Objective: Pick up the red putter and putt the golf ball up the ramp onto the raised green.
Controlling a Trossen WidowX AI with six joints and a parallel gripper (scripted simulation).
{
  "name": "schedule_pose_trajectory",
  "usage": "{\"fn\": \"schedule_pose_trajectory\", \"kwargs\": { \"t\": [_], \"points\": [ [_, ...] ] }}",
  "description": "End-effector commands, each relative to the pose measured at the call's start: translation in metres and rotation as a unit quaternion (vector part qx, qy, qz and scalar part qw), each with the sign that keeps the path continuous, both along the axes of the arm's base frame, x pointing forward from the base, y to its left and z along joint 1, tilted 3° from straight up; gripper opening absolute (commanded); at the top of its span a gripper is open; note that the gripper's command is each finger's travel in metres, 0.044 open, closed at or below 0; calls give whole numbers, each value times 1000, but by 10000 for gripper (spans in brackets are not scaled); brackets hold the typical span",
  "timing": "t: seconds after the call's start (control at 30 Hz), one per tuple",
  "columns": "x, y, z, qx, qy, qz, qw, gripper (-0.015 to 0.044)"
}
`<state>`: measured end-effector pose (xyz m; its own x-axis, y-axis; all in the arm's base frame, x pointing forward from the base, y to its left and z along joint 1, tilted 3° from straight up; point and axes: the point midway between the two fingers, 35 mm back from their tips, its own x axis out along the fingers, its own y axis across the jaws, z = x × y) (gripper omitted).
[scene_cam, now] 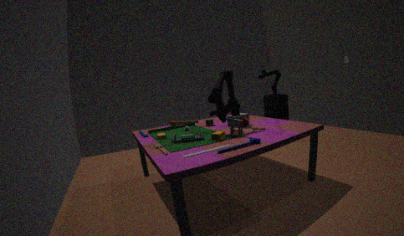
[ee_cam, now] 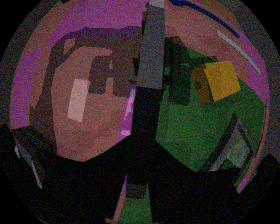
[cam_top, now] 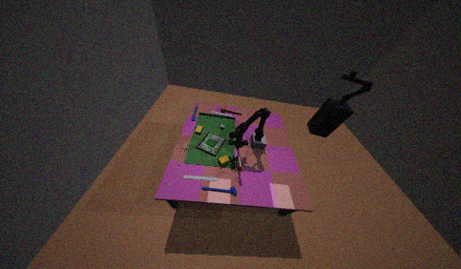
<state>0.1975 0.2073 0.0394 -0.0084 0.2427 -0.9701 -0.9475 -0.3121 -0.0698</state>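
My gripper [cam_top: 238, 144] [scene_cam: 222, 120] [ee_cam: 140, 140] is shut on the dark handle of the red putter. The putter's grey shaft [ee_cam: 151, 50] runs up the middle of the wrist view, and its small red part [cam_top: 240, 169] [scene_cam: 245, 120] shows beyond the gripper in the top and exterior views. Whether the putter is clear of the table cannot be told. The white golf ball [cam_top: 222, 127] [scene_cam: 186, 128] lies on the green mat [cam_top: 193, 155] [scene_cam: 170, 146], behind the grey-edged ramp. The raised green [cam_top: 212, 141] [scene_cam: 188, 136] is inside the ramp piece, and is partly visible at the right of the wrist view.
A yellow block [cam_top: 224, 160] [scene_cam: 218, 135] [ee_cam: 223, 81] stands near the putter; another yellow block [cam_top: 199, 129] [scene_cam: 161, 135] is across the mat. A white bar [cam_top: 200, 177] [scene_cam: 207, 151] and a blue putter [cam_top: 220, 190] [scene_cam: 239, 146] lie near the table's front edge.
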Motion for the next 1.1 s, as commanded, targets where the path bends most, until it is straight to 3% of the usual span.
{"fn": "schedule_pose_trajectory", "kwargs": {
  "t": [0.0, 0.13, 0.33, 1.07],
  "points": [
    [-3, 1, 30, 6, 0, -2, 1000, 0],
    [-7, -1, 48, 6, 0, -2, 1000, 0],
    [3, -10, 41, -2, -1, -26, 1000, 0],
    [59, -111, 62, -61, 50, -346, 935, 0]
  ]
}}
